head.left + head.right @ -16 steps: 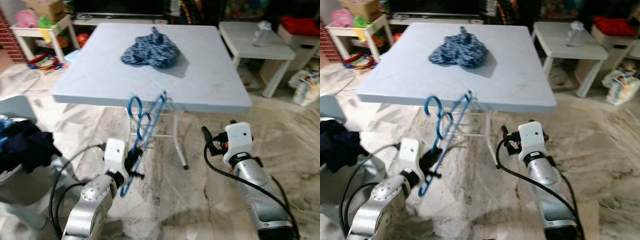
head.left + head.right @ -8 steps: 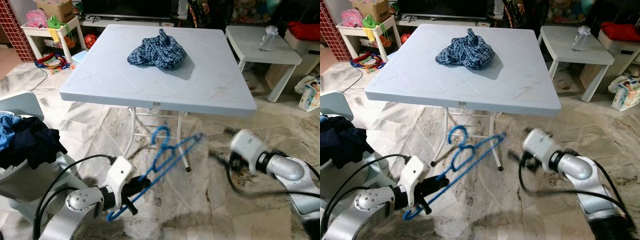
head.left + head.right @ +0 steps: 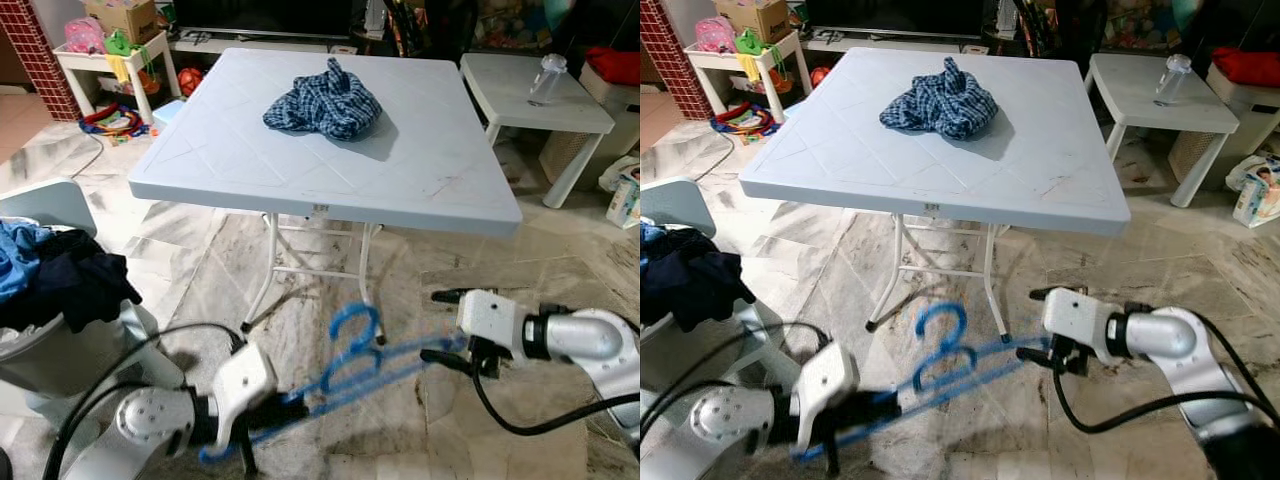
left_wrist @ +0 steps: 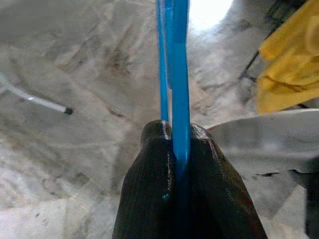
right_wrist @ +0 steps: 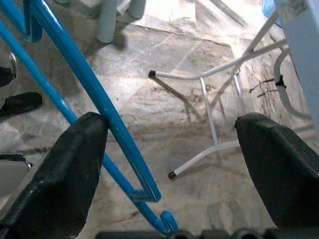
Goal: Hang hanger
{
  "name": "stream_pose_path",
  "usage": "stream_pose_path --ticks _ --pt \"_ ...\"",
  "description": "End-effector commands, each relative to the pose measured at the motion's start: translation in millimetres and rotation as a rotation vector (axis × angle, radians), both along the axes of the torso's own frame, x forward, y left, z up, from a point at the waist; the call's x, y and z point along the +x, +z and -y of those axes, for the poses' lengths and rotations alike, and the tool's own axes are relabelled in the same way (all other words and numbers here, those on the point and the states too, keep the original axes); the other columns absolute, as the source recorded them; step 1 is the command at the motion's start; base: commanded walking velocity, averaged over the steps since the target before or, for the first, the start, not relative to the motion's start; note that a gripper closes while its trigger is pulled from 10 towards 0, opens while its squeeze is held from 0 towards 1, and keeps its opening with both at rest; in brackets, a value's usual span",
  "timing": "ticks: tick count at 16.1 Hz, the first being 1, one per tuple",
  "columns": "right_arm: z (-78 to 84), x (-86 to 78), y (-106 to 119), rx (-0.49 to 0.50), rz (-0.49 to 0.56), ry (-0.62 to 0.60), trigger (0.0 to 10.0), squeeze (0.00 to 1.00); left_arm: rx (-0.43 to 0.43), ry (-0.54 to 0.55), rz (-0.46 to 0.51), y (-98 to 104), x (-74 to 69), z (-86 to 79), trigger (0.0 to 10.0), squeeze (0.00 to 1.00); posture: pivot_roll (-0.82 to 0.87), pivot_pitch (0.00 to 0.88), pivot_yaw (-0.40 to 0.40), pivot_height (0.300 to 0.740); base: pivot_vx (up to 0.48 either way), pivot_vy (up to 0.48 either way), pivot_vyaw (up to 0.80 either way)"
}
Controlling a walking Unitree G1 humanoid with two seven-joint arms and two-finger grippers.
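Blue hanger [image 3: 950, 375] is gripped at one end by the left hand [image 4: 174, 164], low before the surface [image 3: 450, 200]. Right hand [image 5: 169, 164] is spread wide at the hanger's far end.

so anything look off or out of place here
A crumpled blue checked shirt lies in a heap on the table rather than on the blue hanger, which the left gripper clamps bare and tilted low over the floor, its far end between the open right gripper.
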State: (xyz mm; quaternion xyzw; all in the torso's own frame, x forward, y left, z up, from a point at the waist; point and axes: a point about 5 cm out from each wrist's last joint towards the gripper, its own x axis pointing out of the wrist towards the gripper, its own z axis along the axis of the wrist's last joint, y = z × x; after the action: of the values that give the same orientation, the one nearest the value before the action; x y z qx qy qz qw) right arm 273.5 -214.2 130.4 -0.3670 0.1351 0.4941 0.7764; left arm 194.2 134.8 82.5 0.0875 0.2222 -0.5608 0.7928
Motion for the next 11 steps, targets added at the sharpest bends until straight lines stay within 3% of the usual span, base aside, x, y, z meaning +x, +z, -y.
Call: stream_pose_path --ticks 1,7,8,10,11 --pt "-3.7 -0.8 4 -0.004 -0.009 0.046 10.0 0.00 -0.017 -0.054 0.014 3 -2.9 3.2 10.0 0.00 0.01 0.070 -0.028 0.740 0.000 0.000 0.00" --pt "4.4 -12.7 6 -0.083 -0.148 0.164 10.0 0.00 -0.021 -0.084 0.034 5 -1.3 1.8 10.0 0.00 0.00 0.071 -0.016 0.740 0.000 0.000 0.00" --pt "7.8 -10.3 11 -0.102 -0.160 0.174 6.2 0.00 -0.017 -0.094 0.032 4 -2.7 1.7 10.0 0.00 0.00 0.071 -0.015 0.740 0.000 0.000 0.00" --pt "8.9 -9.4 15 -0.096 -0.179 0.180 0.0 0.00 -0.016 -0.100 0.030 3 -3.7 2.3 10.0 0.00 0.00 0.071 -0.015 0.740 0.000 0.000 0.00" --pt "9.2 -10.6 15 -0.098 -0.193 0.187 0.0 0.00 -0.016 -0.102 0.030 3 -4.1 2.3 10.0 0.00 0.00 0.071 -0.015 0.740 0.000 0.000 0.00"
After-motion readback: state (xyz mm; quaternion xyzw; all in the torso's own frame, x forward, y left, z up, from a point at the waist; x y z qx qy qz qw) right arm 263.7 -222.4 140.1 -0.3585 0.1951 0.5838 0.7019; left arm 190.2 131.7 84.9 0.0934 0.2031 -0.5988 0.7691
